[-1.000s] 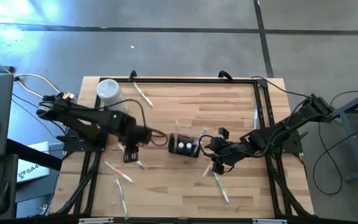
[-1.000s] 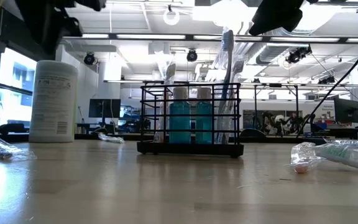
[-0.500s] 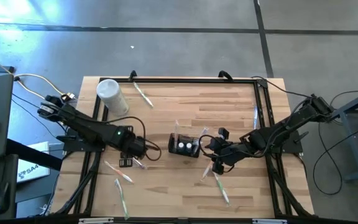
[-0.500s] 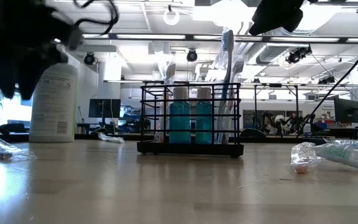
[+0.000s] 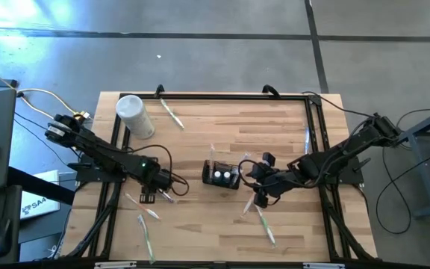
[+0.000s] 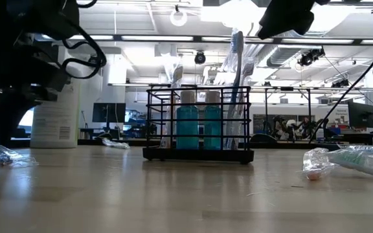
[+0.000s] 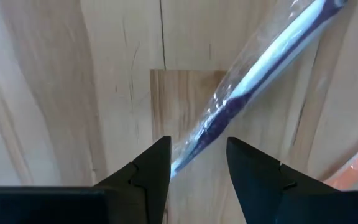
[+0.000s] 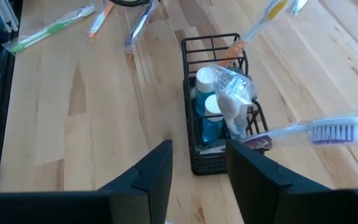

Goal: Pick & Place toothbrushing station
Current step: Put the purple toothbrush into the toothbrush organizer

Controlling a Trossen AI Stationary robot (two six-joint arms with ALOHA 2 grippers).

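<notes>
The toothbrushing station [image 5: 221, 174] is a small black wire rack standing on its base at mid table; it holds two blue bottles and wrapped toothbrushes [image 8: 219, 106] and also shows in the low view [image 6: 198, 123]. My right gripper [image 8: 197, 163] is open and empty, just right of the rack [image 5: 258, 178]. My left gripper [image 7: 196, 163] is open and low over the table [image 5: 151, 196], left of the rack. Its fingers stand on either side of a wrapped purple toothbrush [image 7: 253, 68] lying flat on the wood. My left gripper points down, with the wrapped toothbrush's lower end [image 7: 188, 152] between its open fingers. The toothbrush lies flat on the table, slanting across the gap. I cannot tell whether a finger touches the wrapper.
A white lidded cylinder [image 5: 134, 116] stands at the far left. Wrapped toothbrushes lie loose at the far side [image 5: 172, 113], near left [image 5: 142, 209] and near right [image 5: 266, 226]. A black frame rail [image 5: 316, 134] borders the table.
My left gripper has moved down and toward the table's near edge, away from the rack, and now sits low over the purple toothbrush. The rack and toothbrushes have kept their places.
</notes>
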